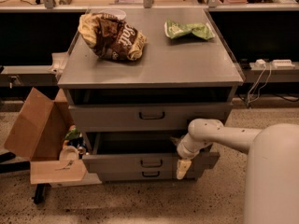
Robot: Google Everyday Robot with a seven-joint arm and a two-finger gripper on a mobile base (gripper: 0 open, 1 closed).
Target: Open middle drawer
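Note:
The middle drawer is a grey drawer with a small dark pull handle at the centre of its front. It stands pulled out from the cabinet, and its dark inside shows behind the front panel. My gripper hangs on the white arm in front of the right end of this drawer's front panel, to the right of the handle. The taller top drawer above is out a little. The narrow bottom drawer sits just below.
A brown chip bag and a green bag lie on the cabinet top. An open cardboard box with items stands left of the cabinet. Cables and a power strip are at the right. My white body fills the lower right.

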